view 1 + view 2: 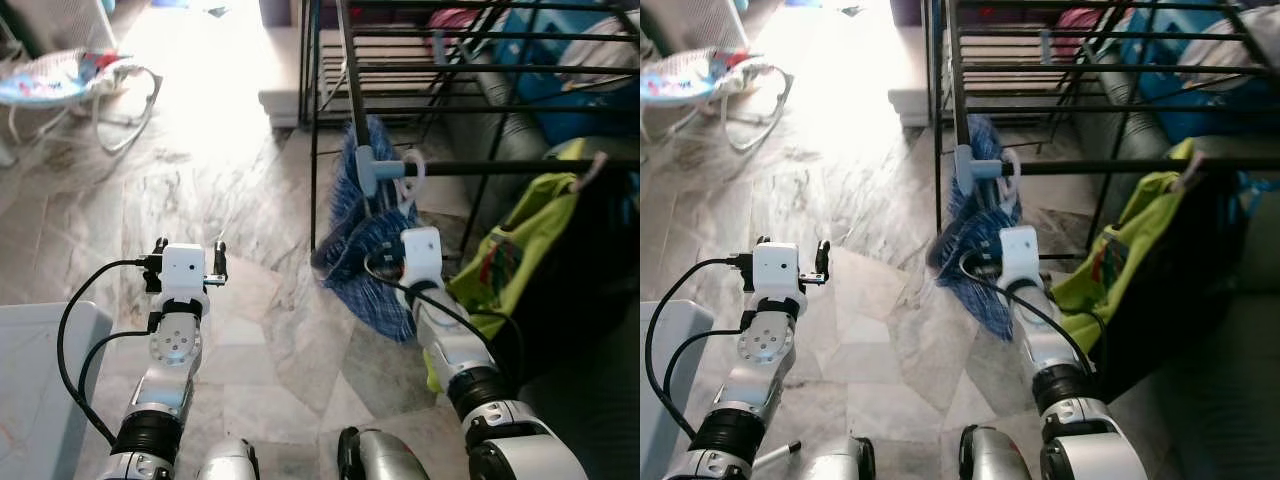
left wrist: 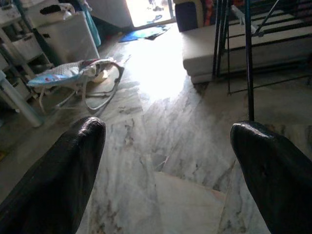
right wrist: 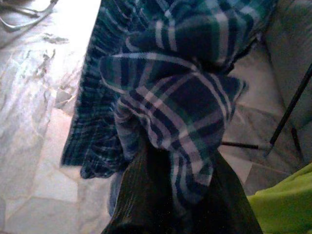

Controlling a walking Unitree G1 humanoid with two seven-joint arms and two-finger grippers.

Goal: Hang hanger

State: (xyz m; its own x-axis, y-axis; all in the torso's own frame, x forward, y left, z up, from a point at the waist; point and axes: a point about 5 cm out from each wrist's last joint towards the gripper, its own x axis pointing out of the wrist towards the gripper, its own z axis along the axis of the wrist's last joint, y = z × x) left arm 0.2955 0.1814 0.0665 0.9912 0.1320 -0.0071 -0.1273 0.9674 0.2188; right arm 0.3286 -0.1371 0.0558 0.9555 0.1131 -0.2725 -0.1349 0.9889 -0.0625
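- I looked down on a pale marble floor with bright glare across its upper middle.
- A black metal drying rack stood ahead and to my right, one horizontal rail running off to the right.
- A lime green garment hung from the rack at the far right, against something dark.
- A baby bouncer sat well apart at the far left of the floor, and a pale grey bin was at my lower left.
- A blue plaid cloth hung down beside the rack's upright post to just above the floor.
- The hanger, pale with a pale hook, sat at the top of that cloth, right at the rail where it meets the post; I could not tell whether the hook was over the rail.
- My right gripper was up against the plaid cloth, below the hanger; in the right wrist view cloth bunched over the dark fingers, which looked closed on it.
- My left gripper hovered over bare floor, well left of the rack, its fingers spread wide with nothing between them.
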